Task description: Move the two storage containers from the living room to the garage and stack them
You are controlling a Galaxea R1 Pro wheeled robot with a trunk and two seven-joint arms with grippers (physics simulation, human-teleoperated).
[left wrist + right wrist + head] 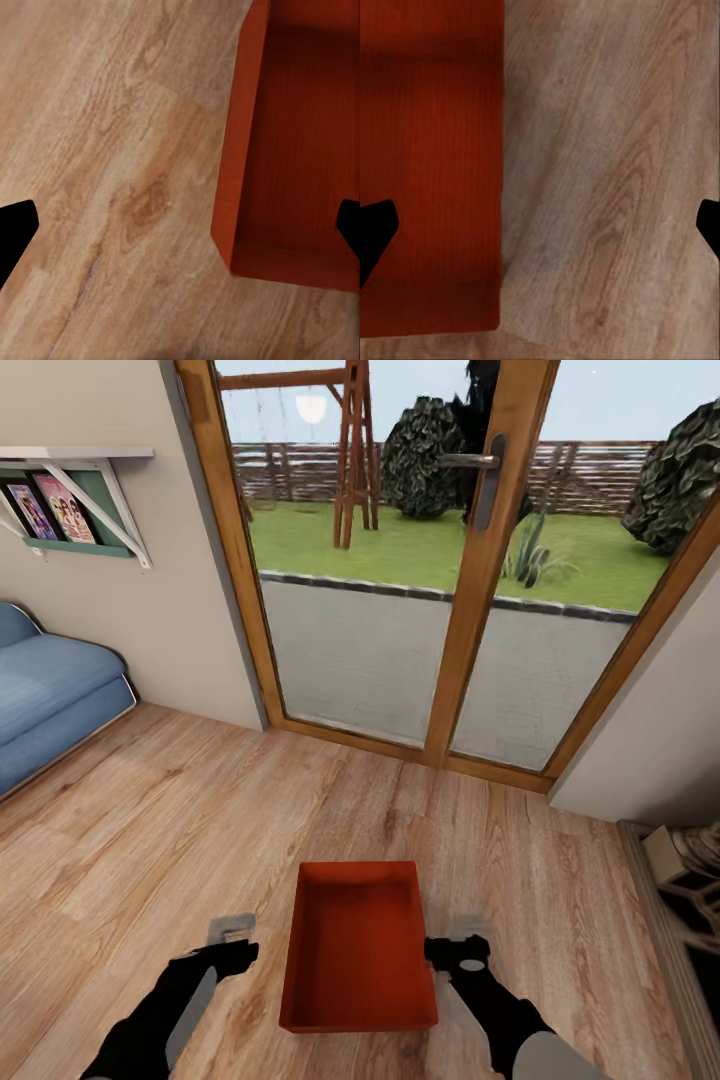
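red-orange storage container (358, 950), empty, on wood floor (150, 830)

Blue sofa (50, 700) left of glazed wooden doors (470, 560).

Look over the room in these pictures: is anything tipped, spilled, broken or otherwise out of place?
Nothing looks damaged or spilled. The one oddity is a red-orange storage container sitting upright and empty on the wood plank floor before the glass doors, between the left gripper and right gripper.

No readable text; the shelved magazines' (50, 510) covers are blurred.
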